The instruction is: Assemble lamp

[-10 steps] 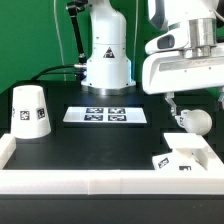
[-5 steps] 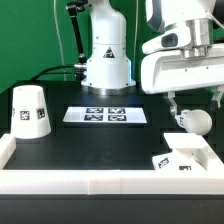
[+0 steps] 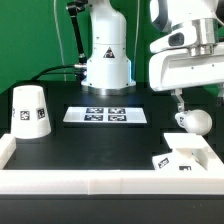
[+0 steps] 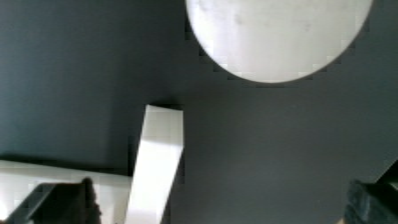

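The white round bulb [image 3: 192, 121] lies on the black table at the exterior view's right; it also shows in the wrist view [image 4: 267, 40]. My gripper [image 3: 200, 104] hangs just above it, open and empty, and in the wrist view [image 4: 219, 208] its dark fingertips [image 4: 63, 205] stand wide apart at the corners. The square base [image 3: 183, 158] with tags lies in front of the bulb. The tapered shade [image 3: 30, 110] stands mouth down at the exterior view's left.
The marker board [image 3: 106, 115] lies flat mid-table. The arm's white pedestal [image 3: 107, 62] stands behind it. A white wall [image 3: 90, 184] runs along the table's front and sides; a white strip [image 4: 160, 165] shows in the wrist view.
My gripper has shifted a little toward the exterior view's right, over the bulb. The lamp parts have not moved.
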`<action>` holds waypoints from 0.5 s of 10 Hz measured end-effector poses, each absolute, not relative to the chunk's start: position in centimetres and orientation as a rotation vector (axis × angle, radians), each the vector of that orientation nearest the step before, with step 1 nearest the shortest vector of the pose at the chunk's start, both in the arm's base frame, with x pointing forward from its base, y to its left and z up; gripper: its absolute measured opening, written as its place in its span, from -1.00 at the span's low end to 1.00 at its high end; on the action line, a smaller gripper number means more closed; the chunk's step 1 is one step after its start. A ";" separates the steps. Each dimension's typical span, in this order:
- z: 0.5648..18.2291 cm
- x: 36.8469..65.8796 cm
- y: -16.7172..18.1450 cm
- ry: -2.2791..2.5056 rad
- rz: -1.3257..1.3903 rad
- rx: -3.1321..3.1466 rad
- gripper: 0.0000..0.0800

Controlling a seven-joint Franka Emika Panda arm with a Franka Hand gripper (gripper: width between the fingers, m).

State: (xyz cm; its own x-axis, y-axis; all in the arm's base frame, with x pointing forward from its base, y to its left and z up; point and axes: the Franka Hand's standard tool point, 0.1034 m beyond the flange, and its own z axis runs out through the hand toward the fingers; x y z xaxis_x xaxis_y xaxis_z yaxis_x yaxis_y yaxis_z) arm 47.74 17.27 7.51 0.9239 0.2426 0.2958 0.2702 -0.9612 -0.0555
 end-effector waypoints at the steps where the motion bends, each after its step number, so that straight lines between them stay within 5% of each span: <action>1: 7.6 47.7 17.4 -0.402 -0.441 -2.987 0.75; 5: 7.8 45.3 19.5 -0.466 -0.456 -2.961 0.75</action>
